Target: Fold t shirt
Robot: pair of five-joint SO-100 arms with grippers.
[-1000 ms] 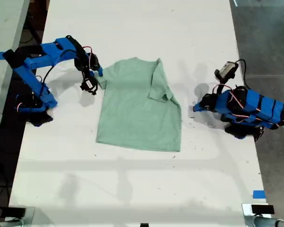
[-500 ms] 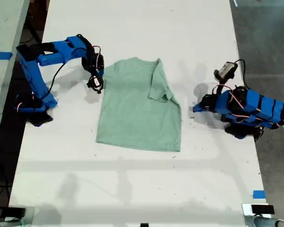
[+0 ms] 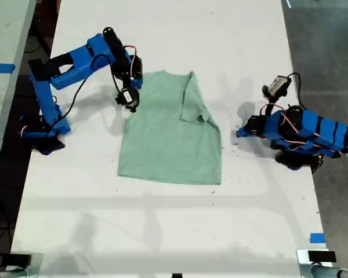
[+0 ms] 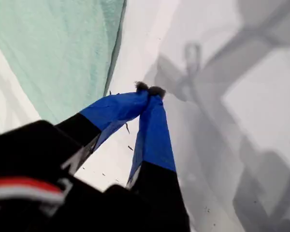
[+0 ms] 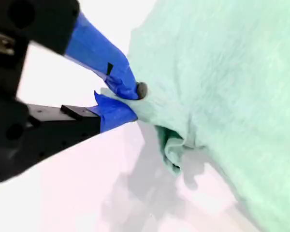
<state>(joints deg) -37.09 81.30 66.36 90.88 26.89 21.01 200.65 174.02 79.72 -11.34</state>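
Note:
The pale mint-green t shirt (image 3: 168, 139) lies flat in the middle of the white table, with one sleeve (image 3: 194, 104) folded inward over its body. My second gripper (image 3: 139, 82) is at the shirt's upper corner on the exterior view's left, shut on a pinch of its cloth (image 5: 157, 108). The second wrist view shows the second gripper (image 5: 135, 99) holding a bunched fold, lifted off the table. My first gripper (image 3: 239, 132) rests folded at the exterior view's right. In the first wrist view it (image 4: 150, 90) is shut on nothing, a short way from the shirt's edge (image 4: 63, 43).
The white table (image 3: 162, 231) runs well beyond the shirt on all sides. A blue tape mark (image 3: 317, 237) sits near its edge at the exterior view's lower right. Dark floor lies past that edge. A second pale surface (image 3: 6, 35) borders the exterior view's left.
My second gripper has moved toward the exterior view's right and lifted, drawing the shirt's corner inward with it. The first arm has not moved.

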